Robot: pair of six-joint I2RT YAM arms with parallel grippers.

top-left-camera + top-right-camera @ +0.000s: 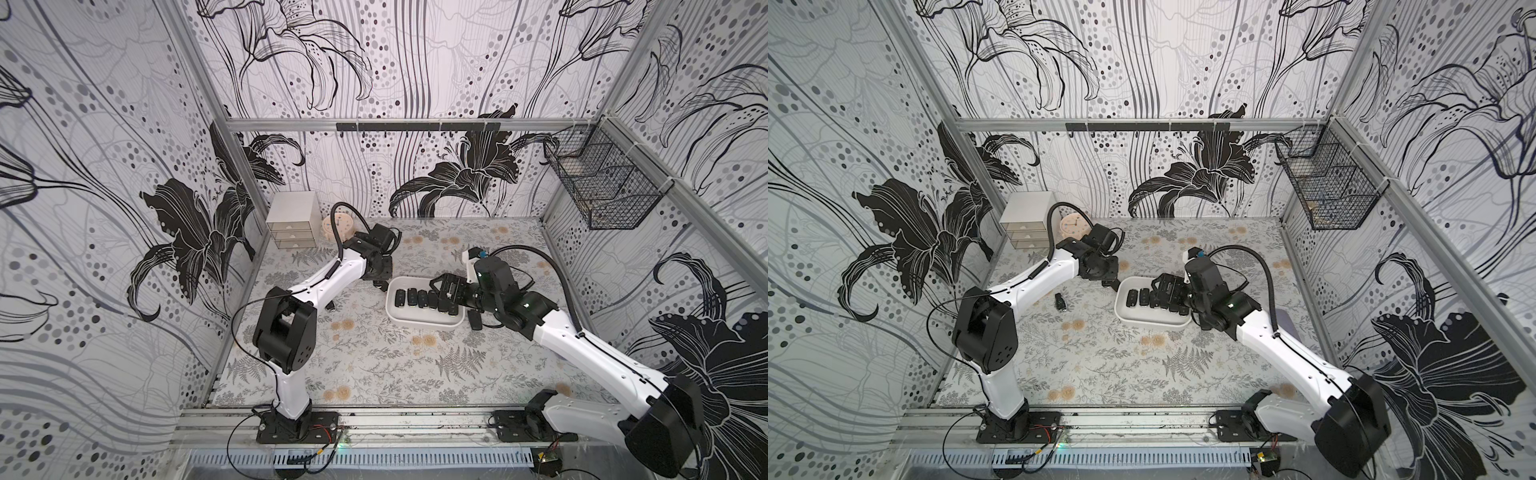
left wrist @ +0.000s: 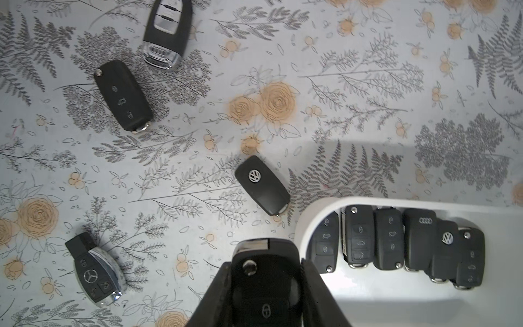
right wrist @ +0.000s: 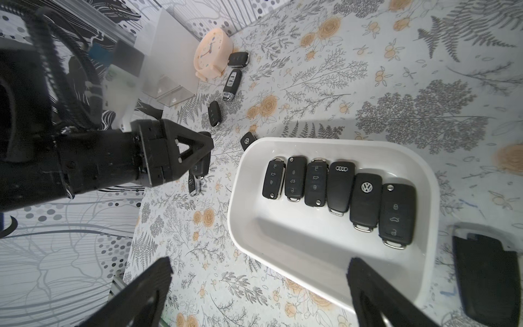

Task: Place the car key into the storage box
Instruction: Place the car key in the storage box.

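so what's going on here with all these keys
The left gripper is shut on a black car key, holding it just outside one end of the white box. In the box, six keys lie in a row. The right gripper hangs open over the box, holding nothing. A few loose keys lie on the table beside it.

- In both top views, the whole table [image 1: 374, 365] is seen from high above its front edge, angled downward, from afar.
- From the left wrist, the tabletop is viewed straight down, at close range.
- From the right wrist, it is viewed obliquely, at close range.
- The storage box [image 2: 498, 218] is shared by all four views.
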